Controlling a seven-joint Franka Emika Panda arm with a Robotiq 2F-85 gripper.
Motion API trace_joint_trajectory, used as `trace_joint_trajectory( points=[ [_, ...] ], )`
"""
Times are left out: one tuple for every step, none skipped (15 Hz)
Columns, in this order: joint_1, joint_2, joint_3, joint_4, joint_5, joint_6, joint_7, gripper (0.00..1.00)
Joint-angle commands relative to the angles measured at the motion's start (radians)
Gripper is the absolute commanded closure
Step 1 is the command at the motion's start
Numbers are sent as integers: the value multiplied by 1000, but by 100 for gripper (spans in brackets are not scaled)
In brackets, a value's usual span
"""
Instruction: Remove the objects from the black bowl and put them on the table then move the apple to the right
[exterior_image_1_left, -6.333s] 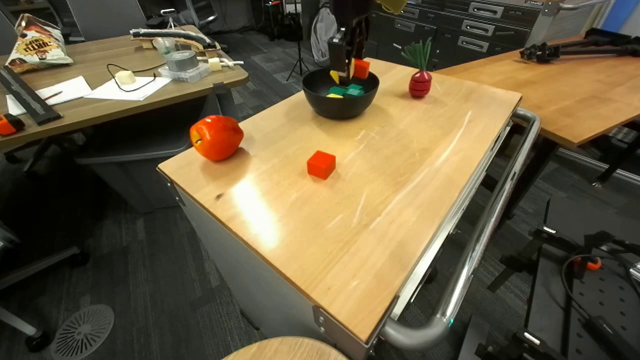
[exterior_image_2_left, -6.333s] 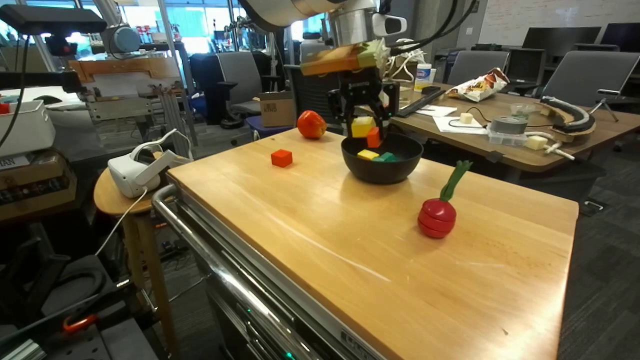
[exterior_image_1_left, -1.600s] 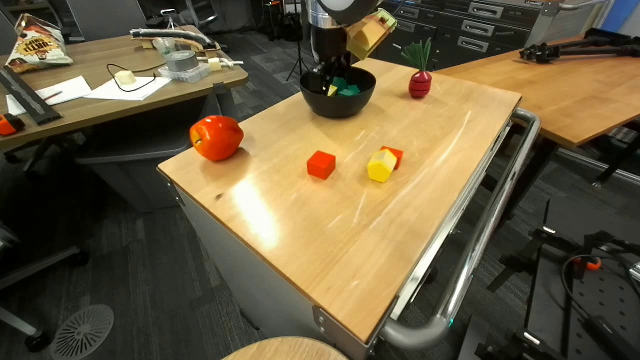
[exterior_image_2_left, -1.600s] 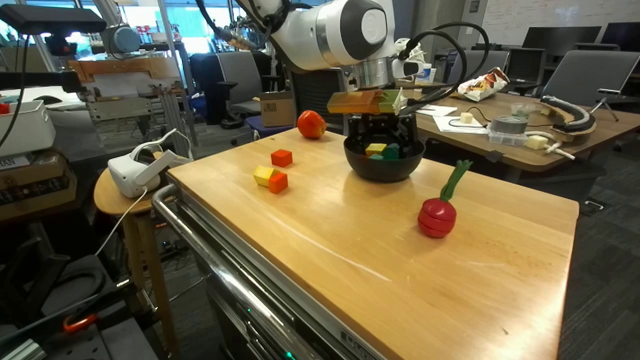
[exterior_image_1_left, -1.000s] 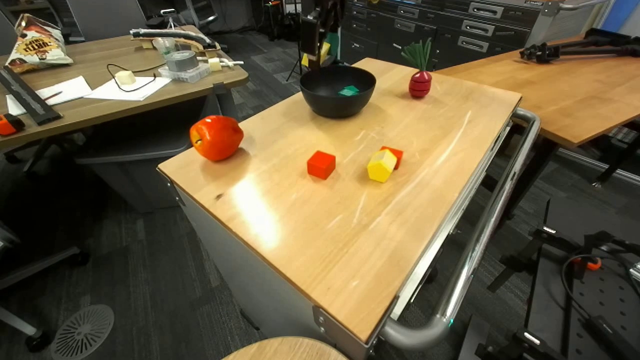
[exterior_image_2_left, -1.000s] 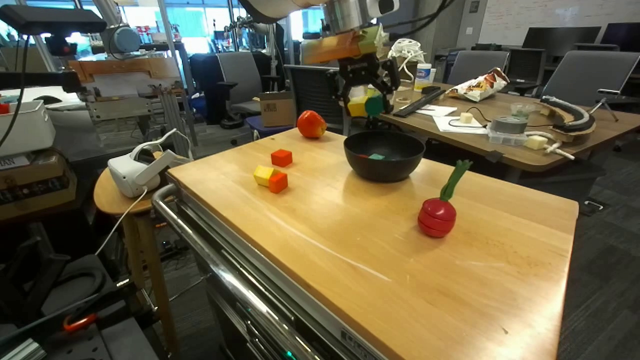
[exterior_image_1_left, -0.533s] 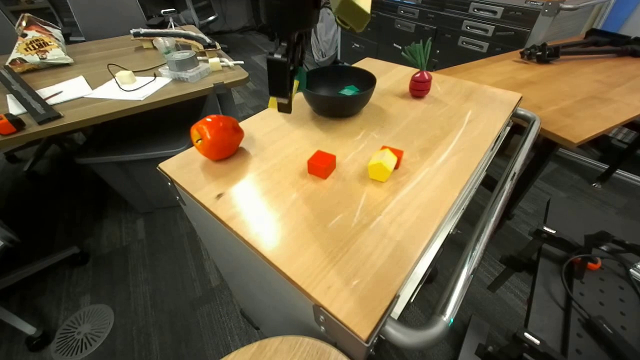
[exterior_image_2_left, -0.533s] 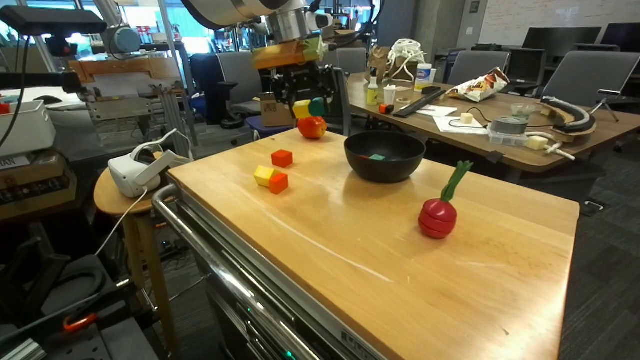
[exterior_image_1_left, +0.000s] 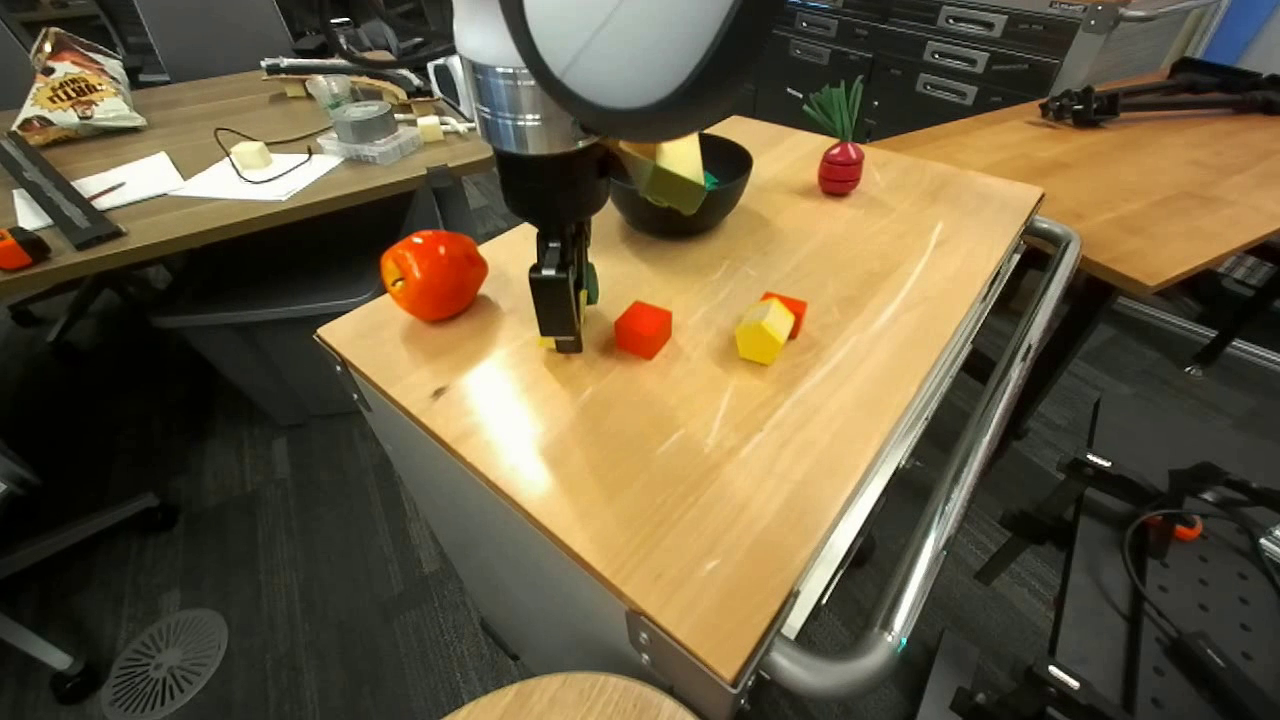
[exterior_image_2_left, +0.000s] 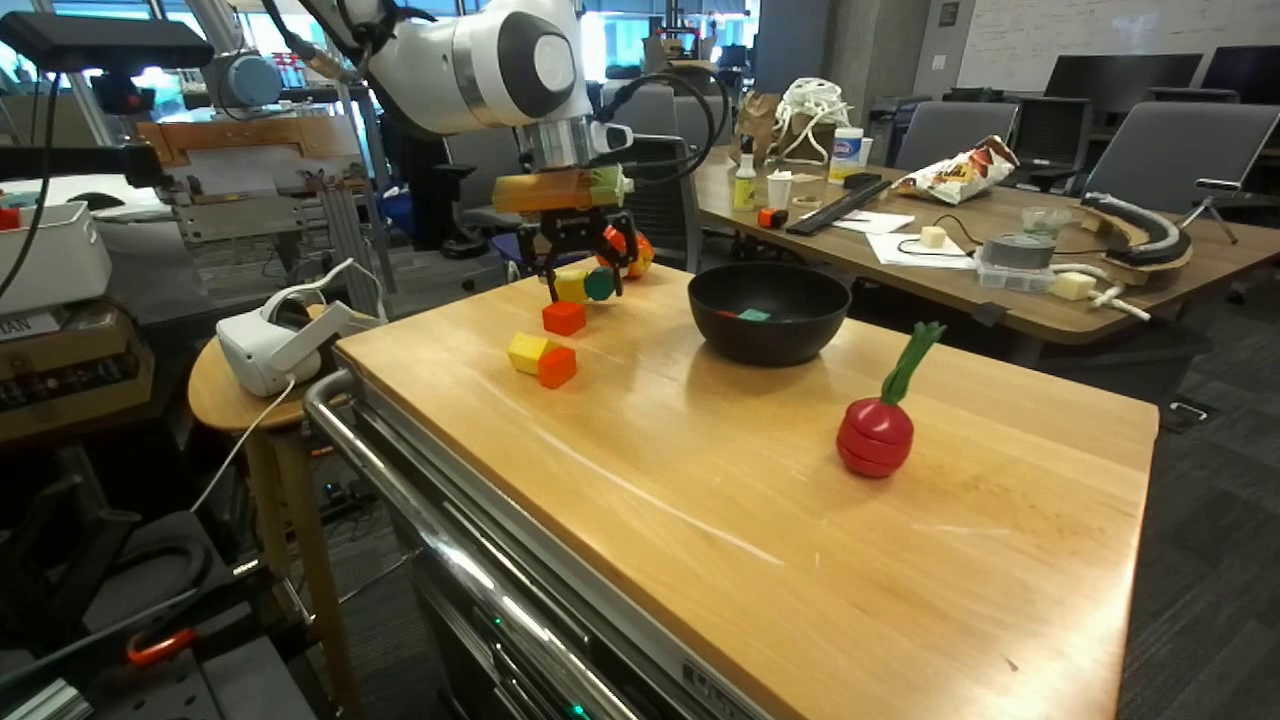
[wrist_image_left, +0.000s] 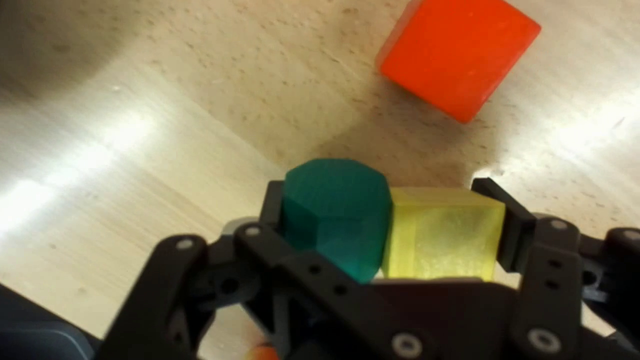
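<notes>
My gripper (exterior_image_2_left: 586, 287) is shut on a green block (wrist_image_left: 335, 215) and a yellow block (wrist_image_left: 445, 235), squeezed side by side. It hangs low over the table (exterior_image_1_left: 800, 460), just beyond a red block (exterior_image_2_left: 564, 318); whether the held pieces touch the wood I cannot tell. Another yellow block (exterior_image_2_left: 529, 352) and red block (exterior_image_2_left: 557, 366) lie against each other nearby. Inside the black bowl (exterior_image_2_left: 770, 342), a green piece (exterior_image_2_left: 753, 315) and a bit of red (exterior_image_2_left: 727, 314) show. The apple (exterior_image_1_left: 433, 275) sits near the table's edge, partly behind the gripper in an exterior view.
The dark red fruit with a green top (exterior_image_2_left: 873, 437) stands on the table past the bowl. A silver rail (exterior_image_2_left: 470, 560) runs along one edge. A cluttered desk (exterior_image_1_left: 230, 120) and an orange-brown desk (exterior_image_1_left: 1150, 180) stand close by.
A yellow and a red block have come out of the bowl onto the table. My gripper then took the green and yellow pair from the bowl, carried it toward the apple side and lowered.
</notes>
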Motion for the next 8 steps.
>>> trace_joint_trajectory(
  points=[
    [-3, 74, 28, 80, 30, -23, -76, 37],
    [-3, 77, 30, 93, 29, -30, -87, 37],
    [-4, 81, 31, 101, 30, -32, -95, 37],
    [-7, 81, 33, 106, 32, -33, -103, 11],
    [-8, 79, 34, 108, 34, -34, -110, 2],
    [-10, 75, 33, 106, 37, -34, -116, 3],
    [-11, 69, 31, 103, 35, -32, -119, 0],
    [-9, 55, 23, 93, 22, -31, -112, 0]
  ],
)
